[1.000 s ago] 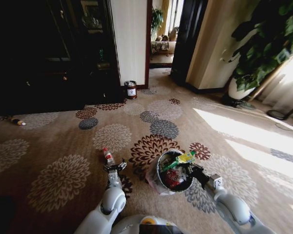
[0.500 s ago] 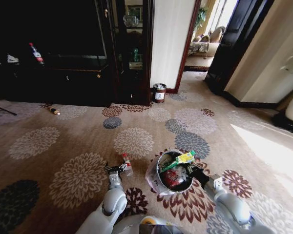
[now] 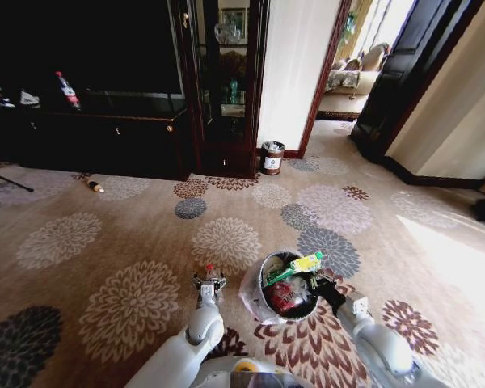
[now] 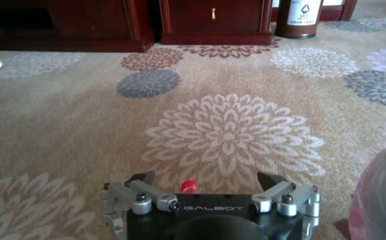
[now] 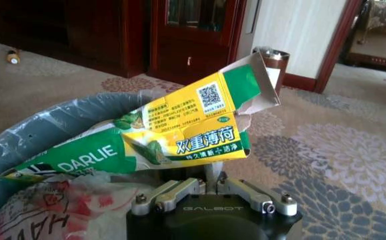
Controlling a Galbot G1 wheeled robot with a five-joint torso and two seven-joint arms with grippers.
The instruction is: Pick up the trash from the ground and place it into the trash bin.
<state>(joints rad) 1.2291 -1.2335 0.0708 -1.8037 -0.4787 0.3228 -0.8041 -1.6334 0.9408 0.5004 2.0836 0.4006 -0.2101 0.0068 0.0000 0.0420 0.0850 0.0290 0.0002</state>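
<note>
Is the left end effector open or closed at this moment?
Open. In the left wrist view the left end effector has its fingers spread wide apart, and the red cap of a bottle sits between them, not touched by either finger.

Trash bin (image 3: pixel 263 303) on carpet (image 3: pixel 129 242) betw. both arms; carton (image 3: pixel 295 265) in it. Left pincer (image 3: pixel 209 284) just left, bottle cap (image 4: pixel 189 186) betw. its jaws.
</note>
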